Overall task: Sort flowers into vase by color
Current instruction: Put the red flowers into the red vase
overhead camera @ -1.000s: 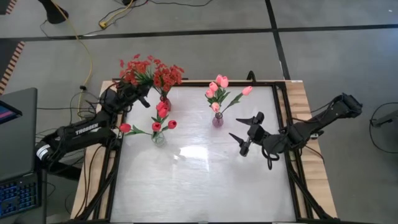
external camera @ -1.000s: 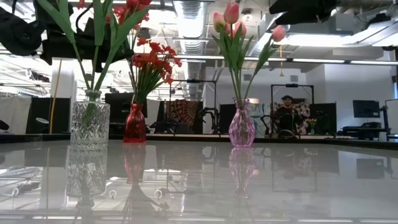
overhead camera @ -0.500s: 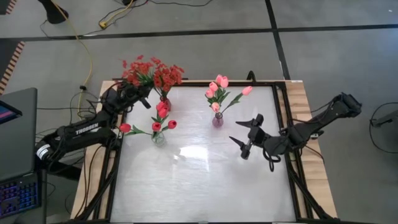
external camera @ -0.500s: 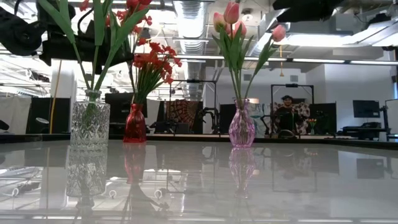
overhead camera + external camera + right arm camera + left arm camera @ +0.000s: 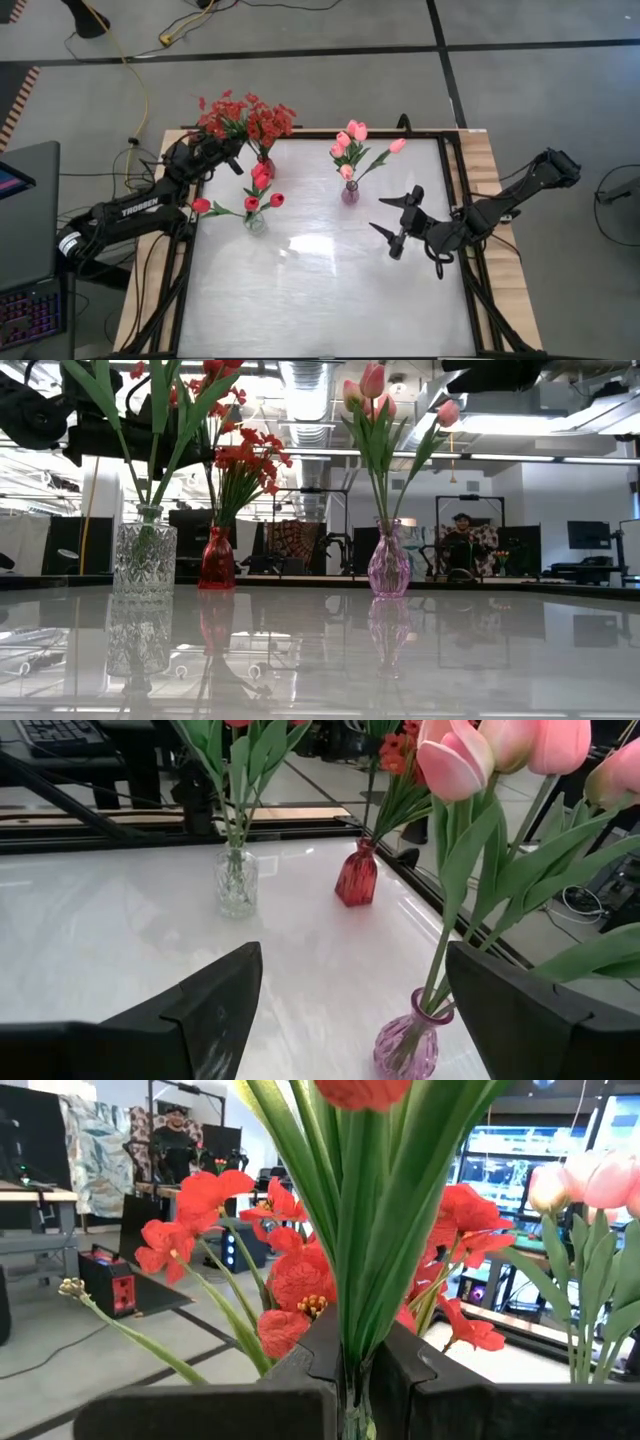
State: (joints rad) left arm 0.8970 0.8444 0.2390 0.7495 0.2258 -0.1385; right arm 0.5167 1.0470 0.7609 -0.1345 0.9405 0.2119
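Three vases held flowers; one red spray was apparently being set in the red vase [image 5: 265,157].
Left claw [image 5: 233,150] pinched the red spray's [image 5: 245,115] stems just above that vase at the worktop's [image 5: 320,290] far edge; next, lowering and letting go. Right claw [image 5: 393,222] hovered spread near the pink tulips [image 5: 352,140], clear of them.

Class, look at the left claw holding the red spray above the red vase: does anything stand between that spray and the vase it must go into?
Nothing visible does. The left claw holds the red spray, whose stems already meet the red vase; the clear vase stands apart, beside it.
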